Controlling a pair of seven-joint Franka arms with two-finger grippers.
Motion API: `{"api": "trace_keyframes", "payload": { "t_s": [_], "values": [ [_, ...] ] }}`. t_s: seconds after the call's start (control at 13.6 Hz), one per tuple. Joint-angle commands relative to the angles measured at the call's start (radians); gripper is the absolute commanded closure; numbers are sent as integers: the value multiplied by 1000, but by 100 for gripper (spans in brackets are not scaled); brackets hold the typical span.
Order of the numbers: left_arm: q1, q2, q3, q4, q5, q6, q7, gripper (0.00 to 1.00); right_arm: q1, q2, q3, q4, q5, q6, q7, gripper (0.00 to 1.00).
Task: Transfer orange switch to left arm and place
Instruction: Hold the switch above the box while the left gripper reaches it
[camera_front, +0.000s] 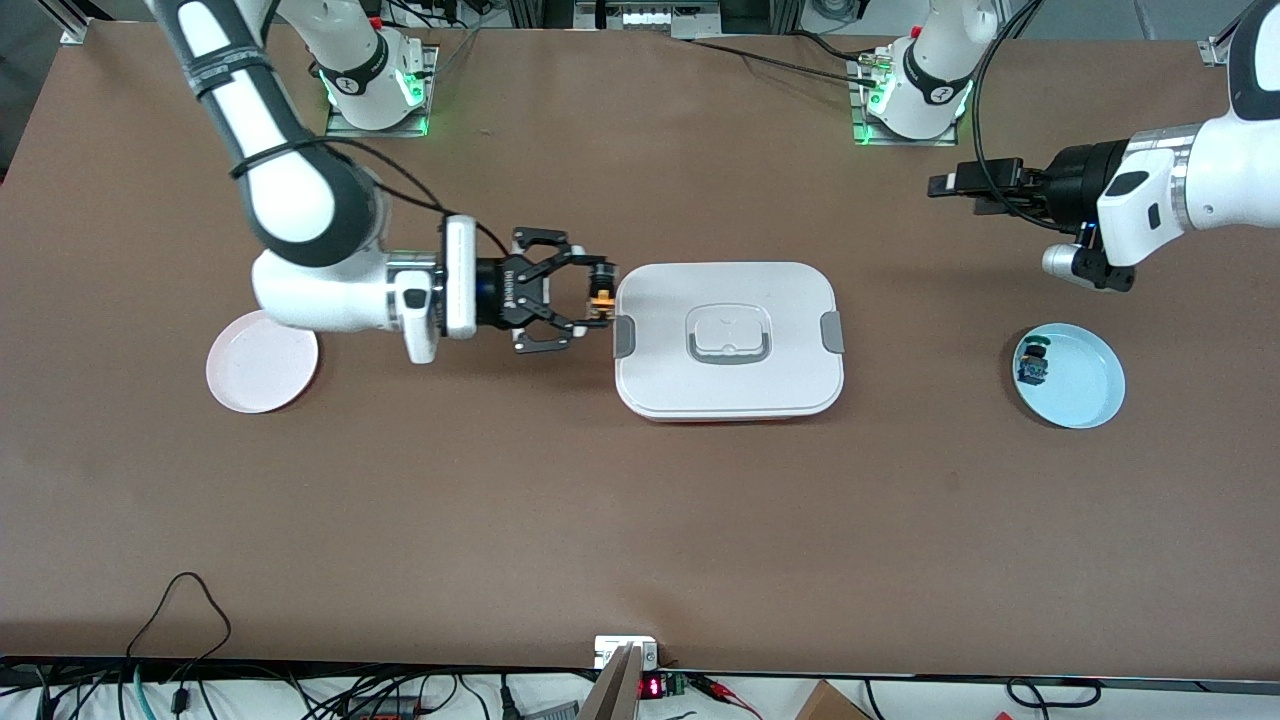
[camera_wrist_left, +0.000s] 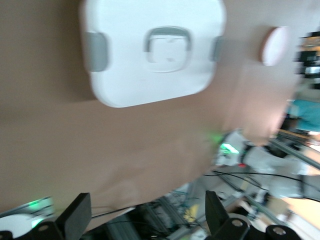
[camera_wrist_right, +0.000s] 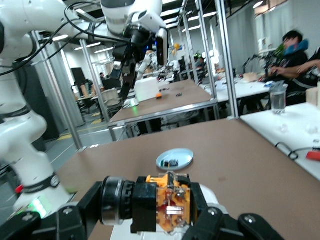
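Observation:
The orange switch (camera_front: 600, 293) is held sideways between the fingers of my right gripper (camera_front: 597, 295), in the air just beside the box's end toward the right arm. The right wrist view shows its orange body and black cap (camera_wrist_right: 162, 204) clamped between the fingers. The white box (camera_front: 727, 340) lies mid-table and also shows in the left wrist view (camera_wrist_left: 150, 55). My left gripper (camera_front: 945, 186) is open and empty, up over the table at the left arm's end, above the blue plate's area. Its fingers (camera_wrist_left: 75, 220) stand wide apart.
A light blue plate (camera_front: 1070, 377) holding a small blue and green switch (camera_front: 1033, 362) sits toward the left arm's end; it also shows in the right wrist view (camera_wrist_right: 174, 159). A pink plate (camera_front: 262, 375) sits toward the right arm's end.

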Motion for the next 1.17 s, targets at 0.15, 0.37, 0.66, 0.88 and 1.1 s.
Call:
{"api": "trace_keyframes", "payload": {
  "t_s": [0.15,0.37,0.66,0.88,1.1],
  "values": [
    [-4,79,-34,-2,-343,138,25,0,145,56,-3,136,175,178,-72,100],
    [-4,99,-54,-19,-538,200,90,0,203,84,-3,185,183,272,-112,100],
    [-23,185,-82,-22,-676,266,316,0,228,117,-3,205,249,293,-178,100],
    [-26,204,-140,-72,-713,361,386,0,229,119,-3,207,255,293,-204,100],
    [-38,233,-171,-91,-753,422,484,0,229,119,-3,207,258,293,-206,100]
  ]
}}
